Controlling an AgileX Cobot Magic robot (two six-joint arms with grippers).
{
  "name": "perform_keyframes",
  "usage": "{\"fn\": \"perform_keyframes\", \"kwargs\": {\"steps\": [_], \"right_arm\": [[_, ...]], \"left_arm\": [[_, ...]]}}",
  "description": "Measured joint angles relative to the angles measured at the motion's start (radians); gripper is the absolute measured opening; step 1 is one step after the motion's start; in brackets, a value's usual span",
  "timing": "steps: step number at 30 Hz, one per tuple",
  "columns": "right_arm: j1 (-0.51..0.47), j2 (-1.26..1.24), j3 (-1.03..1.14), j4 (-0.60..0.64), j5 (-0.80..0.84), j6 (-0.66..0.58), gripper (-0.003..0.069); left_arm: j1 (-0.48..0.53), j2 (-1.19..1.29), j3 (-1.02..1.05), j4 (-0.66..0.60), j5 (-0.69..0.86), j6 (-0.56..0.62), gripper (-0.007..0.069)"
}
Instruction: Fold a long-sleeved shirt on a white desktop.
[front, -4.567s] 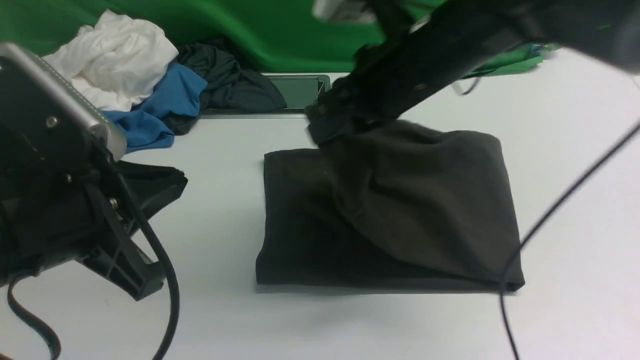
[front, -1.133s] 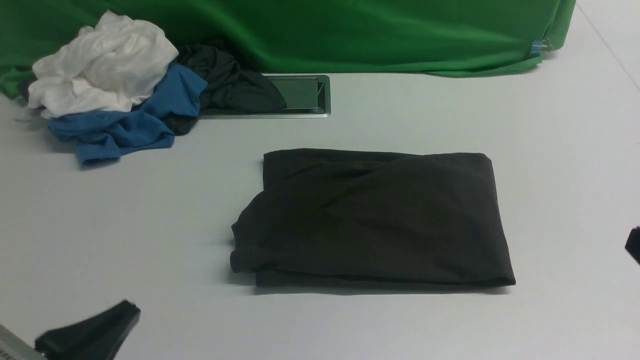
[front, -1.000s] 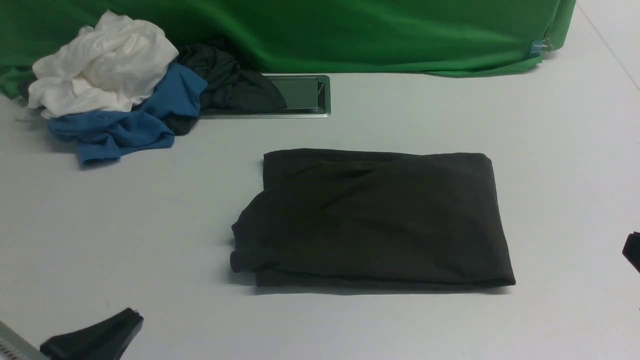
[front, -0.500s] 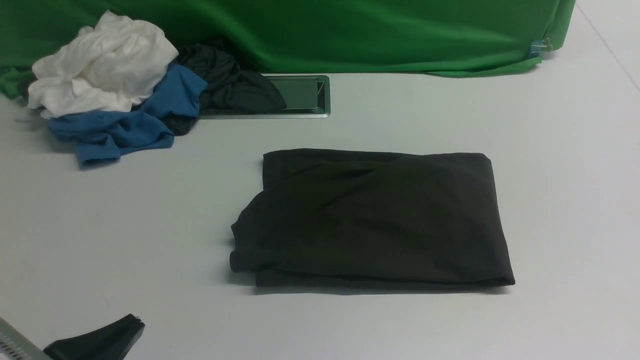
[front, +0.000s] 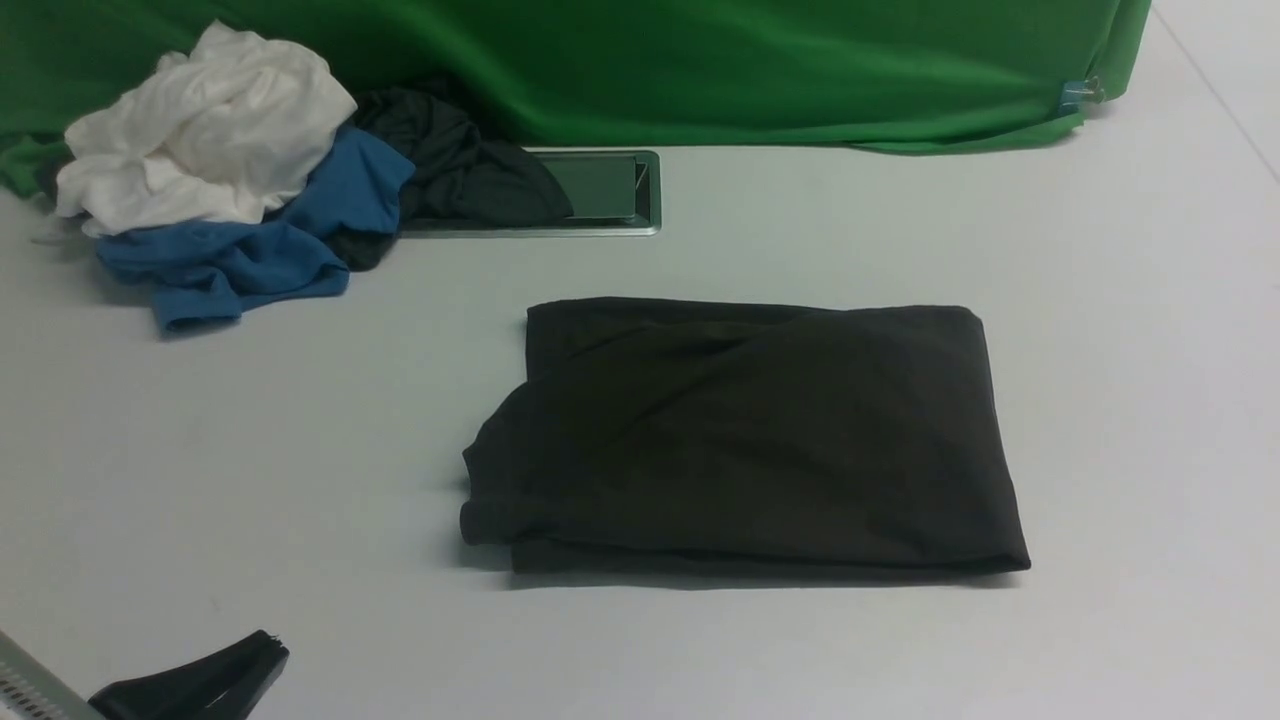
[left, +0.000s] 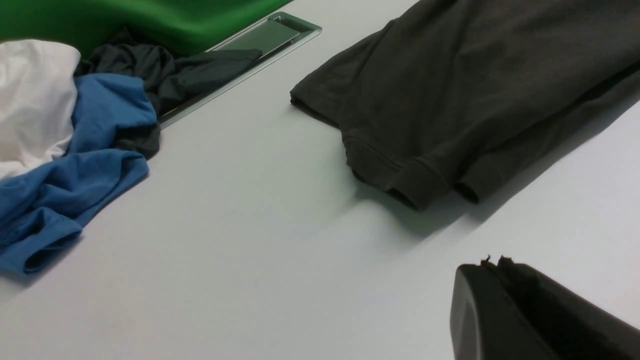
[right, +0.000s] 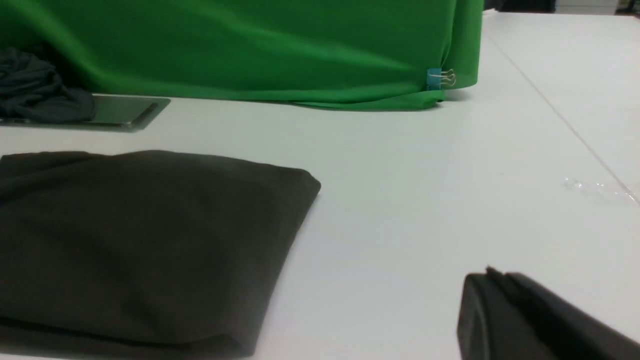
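The long-sleeved shirt (front: 750, 440) lies folded into a dark rectangle in the middle of the white desktop (front: 300, 450), a cuffed sleeve end (left: 415, 182) sticking out at its near left corner. My left gripper (front: 265, 645) rests low at the front left, shut and empty, well clear of the shirt; its tips (left: 495, 262) meet in the left wrist view. My right gripper (right: 492, 275) is out of the front view; in the right wrist view it is shut with nothing in it, off to the right of the shirt (right: 140, 235).
A heap of white (front: 210, 120), blue (front: 260, 245) and dark grey (front: 450, 160) garments sits at the back left, partly over the silver-framed cable hatch (front: 610, 190). The green cloth backdrop (front: 700, 60) runs along the back, held by a clip (right: 440, 78).
The right arm laid the shirt's top fold down and drew back out of the front view, its gripper closing. The left gripper moved well down at the front left. The shirt lies still.
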Motion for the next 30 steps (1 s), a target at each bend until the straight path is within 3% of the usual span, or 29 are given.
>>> {"fn": "perform_keyframes", "kwargs": {"steps": [26,30], "right_arm": [[-0.001,-0.002,0.000,-0.001,-0.001,0.000,0.0118],[-0.001,-0.002,0.000,-0.001,-0.002,0.000,0.0130]], "left_arm": [[0.000,0.000,0.000,0.005,0.000,0.000,0.0017],[0.001,-0.003,0.000,0.056,-0.033,0.000,0.0017]]}}
